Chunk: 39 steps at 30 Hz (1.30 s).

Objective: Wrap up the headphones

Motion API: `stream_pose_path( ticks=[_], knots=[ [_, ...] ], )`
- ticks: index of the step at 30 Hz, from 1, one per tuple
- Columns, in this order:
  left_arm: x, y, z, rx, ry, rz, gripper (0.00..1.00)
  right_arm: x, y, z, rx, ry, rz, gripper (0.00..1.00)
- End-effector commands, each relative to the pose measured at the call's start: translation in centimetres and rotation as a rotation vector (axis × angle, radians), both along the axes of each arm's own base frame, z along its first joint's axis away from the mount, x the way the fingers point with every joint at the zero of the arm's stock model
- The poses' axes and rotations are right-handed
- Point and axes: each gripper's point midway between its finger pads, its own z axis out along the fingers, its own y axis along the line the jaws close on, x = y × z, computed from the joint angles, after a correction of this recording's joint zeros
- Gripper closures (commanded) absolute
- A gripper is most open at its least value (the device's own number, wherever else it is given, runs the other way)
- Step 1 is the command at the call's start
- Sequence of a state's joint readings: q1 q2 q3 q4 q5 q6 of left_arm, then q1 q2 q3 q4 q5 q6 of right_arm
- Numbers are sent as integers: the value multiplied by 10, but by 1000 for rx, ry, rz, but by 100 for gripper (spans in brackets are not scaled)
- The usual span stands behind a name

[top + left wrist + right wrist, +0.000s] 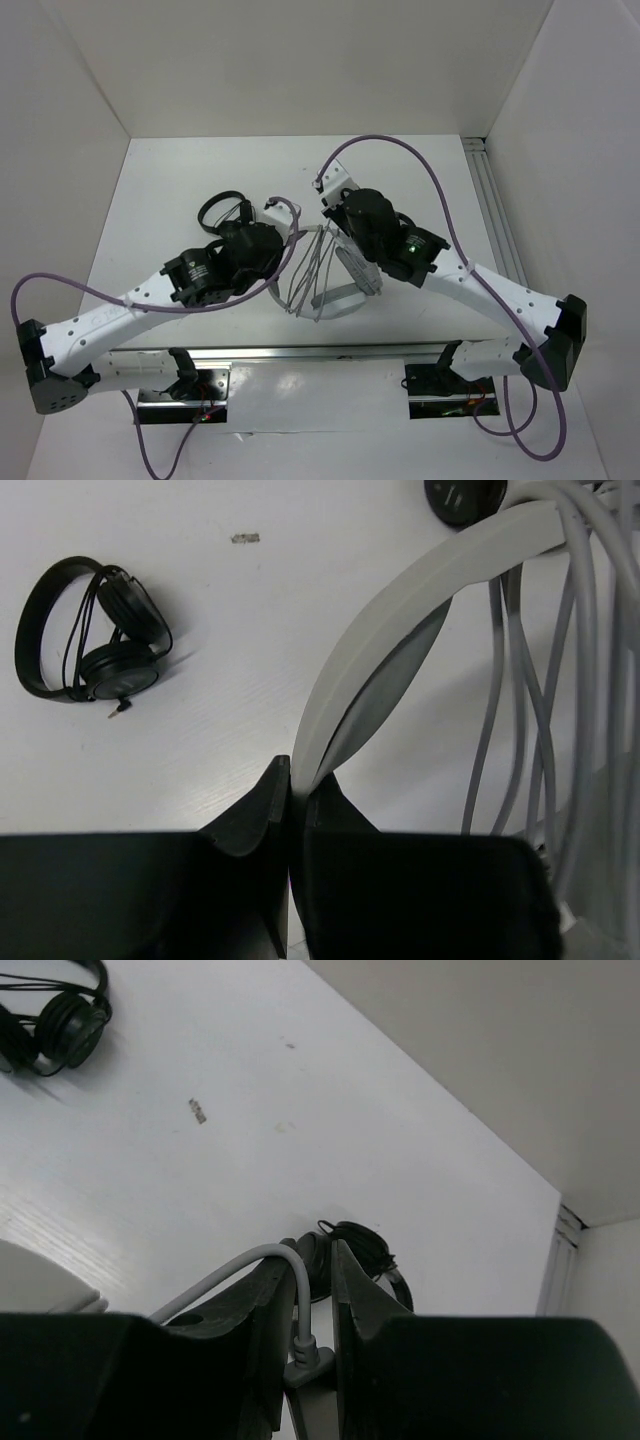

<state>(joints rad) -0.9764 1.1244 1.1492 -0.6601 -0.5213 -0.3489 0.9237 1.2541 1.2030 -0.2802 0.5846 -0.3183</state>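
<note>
The headphones (338, 300) hang above mid-table between both arms. The left gripper (290, 777) is clamped on the headband (400, 610) and the right gripper (305, 1257) pinches the cable (225, 1268) (near its plug) -- a black pair (95, 630) lies far left

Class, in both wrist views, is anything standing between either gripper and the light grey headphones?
Nothing visible. The left gripper is shut directly on the headphones at the headband; the right gripper pinches their cable near its plug. Black headphones lie apart on the table.
</note>
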Motion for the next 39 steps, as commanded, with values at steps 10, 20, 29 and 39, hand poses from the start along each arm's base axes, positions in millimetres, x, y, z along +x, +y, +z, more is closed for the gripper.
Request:
stream_pose_path(
  ticks=[10,20,29,39],
  knots=[
    [-22,14,46,-39,-156,-106,100,17,27,15,161,130,330,86],
    [-14,1,73,-90,-218,-126,100,16,34,-17,204,247,409,54],
    [-2,12,75,-76,-216,-60,100,22,7,-23,231,276,356,42],
    [-4,18,84,-164,-204,-73,100,27,-5,-67,253,440,328,21]
  ],
)
